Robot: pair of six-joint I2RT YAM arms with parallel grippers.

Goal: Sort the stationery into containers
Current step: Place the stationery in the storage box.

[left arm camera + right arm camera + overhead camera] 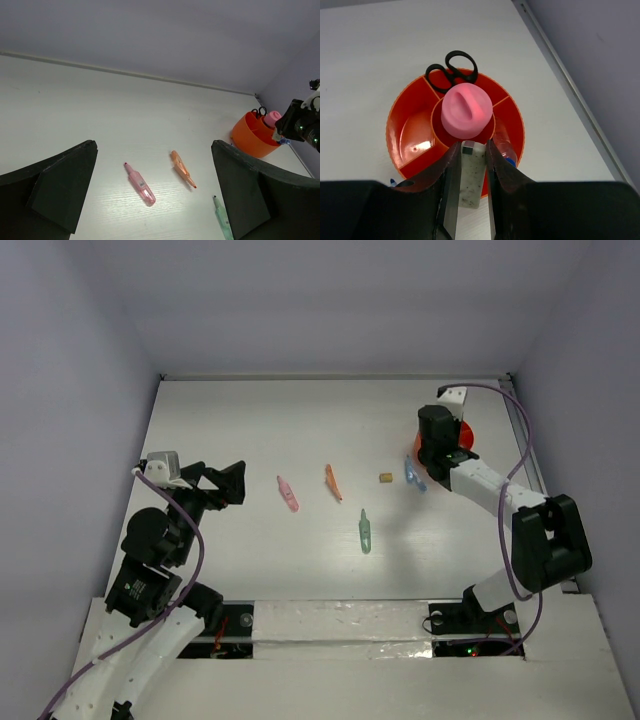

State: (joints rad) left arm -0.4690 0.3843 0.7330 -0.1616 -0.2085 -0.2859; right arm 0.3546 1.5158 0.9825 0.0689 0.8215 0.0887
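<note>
My right gripper [471, 150] is shut on a pale speckled eraser [471, 175], held just above the near rim of the round red-orange bowl [395, 145]. A pink-capped bottle [466, 110] stands in the bowl's middle cup. Black scissors [452, 70] sit in its far section and a blue-capped bottle [505, 150] in its right section. On the table lie a pink pen [288, 494], an orange pen [333, 482], a green pen [365, 531], a tan eraser [386, 477] and a blue pen [413, 473]. My left gripper [235, 483] stands open, left of the pink pen [140, 184].
White walls close the table at the back and on both sides. A metal rail [570, 90] runs along the right edge just past the bowl [462, 432]. The right arm [500, 495] reaches over the table's right side.
</note>
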